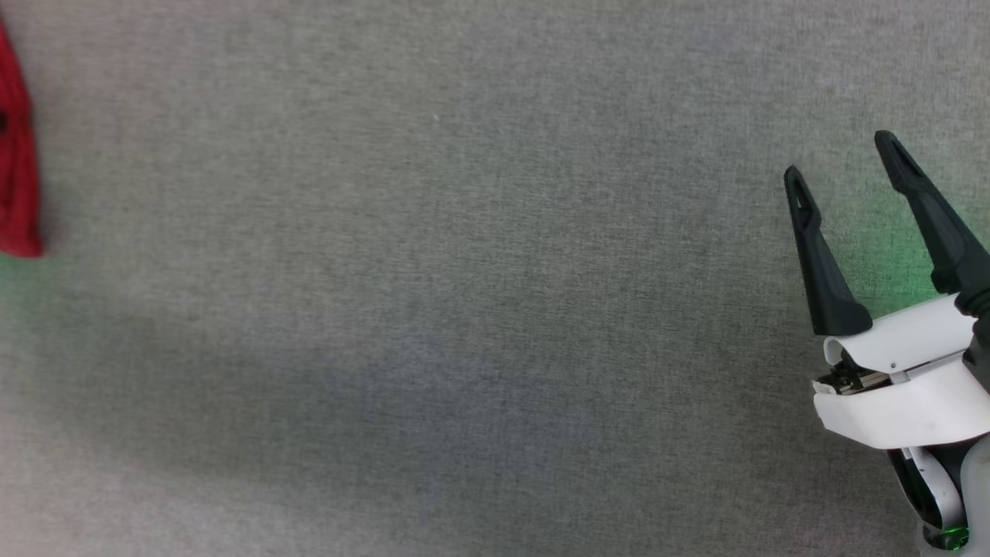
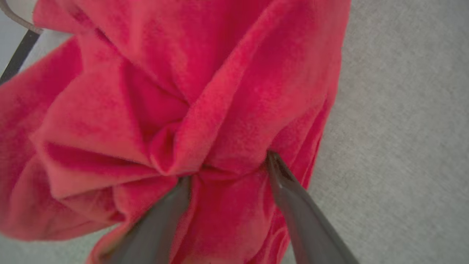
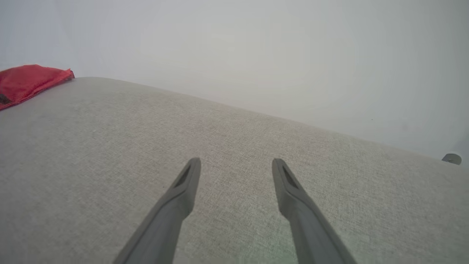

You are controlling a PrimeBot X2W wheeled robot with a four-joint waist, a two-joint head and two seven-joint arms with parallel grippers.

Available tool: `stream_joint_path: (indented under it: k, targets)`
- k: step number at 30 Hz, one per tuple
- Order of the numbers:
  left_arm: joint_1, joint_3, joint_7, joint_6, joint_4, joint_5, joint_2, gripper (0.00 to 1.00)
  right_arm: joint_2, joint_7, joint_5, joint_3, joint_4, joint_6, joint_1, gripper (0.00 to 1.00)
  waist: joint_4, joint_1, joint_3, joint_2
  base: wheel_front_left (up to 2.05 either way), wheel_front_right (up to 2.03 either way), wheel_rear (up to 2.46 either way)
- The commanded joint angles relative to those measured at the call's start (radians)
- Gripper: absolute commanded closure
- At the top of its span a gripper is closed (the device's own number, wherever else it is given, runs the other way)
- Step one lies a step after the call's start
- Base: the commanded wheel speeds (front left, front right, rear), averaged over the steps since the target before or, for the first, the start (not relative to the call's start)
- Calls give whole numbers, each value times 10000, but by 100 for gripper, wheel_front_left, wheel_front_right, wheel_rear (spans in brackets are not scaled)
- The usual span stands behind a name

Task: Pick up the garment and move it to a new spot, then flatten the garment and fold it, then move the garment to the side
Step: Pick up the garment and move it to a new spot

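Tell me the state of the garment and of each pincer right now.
garment: crumpled in bunched folds, not flattened or folded.
left pincer: open, tips pushed into the garment's folds, fabric between them.
right pincer: open, empty, over the table, apart from the garment.

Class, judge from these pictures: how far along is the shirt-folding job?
Done: nothing, it seems; the shirt lies bunched, neither flat nor folded. In hand: the open left claw straddles a bunch of it, not yet pinching. The right claw hangs open over the table. Remaining: lifting, moving, flattening, folding, setting aside.
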Motion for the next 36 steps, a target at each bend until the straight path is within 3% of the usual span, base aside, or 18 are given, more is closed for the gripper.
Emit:
stream_joint_path:
  k: [1,6,7,8,20,36]
  targets:
    - [-93,-110,-34,30,337,128,-84,0,-31,70,76,-32,-115,1,-132,0,-273,-1,354,0,0,0,0]
    - [-234,-279,-290,-6,1176,153,-408,1,-81,282,80,-65,-265,1,-158,0,-214,-1,325,0,0,0,0]
    - [-259,-292,-393,-54,1301,125,-487,58,-79,315,73,-67,-271,1,-151,0,-186,-1,275,0,0,0,0]
    - [-301,-290,-578,-51,1381,127,-532,100,-79,312,72,-57,-270,1,-133,0,-156,-1,209,0,0,0,0]
    - [-1086,-595,-2281,-170,1338,709,203,100,332,117,191,23,313,1,426,0,191,-1,-1620,0,0,0,0]
    - [-2521,-1638,-4143,-999,495,1748,895,100,1265,-429,247,-102,1330,1,1346,0,420,-1,-4407,0,0,0,0]
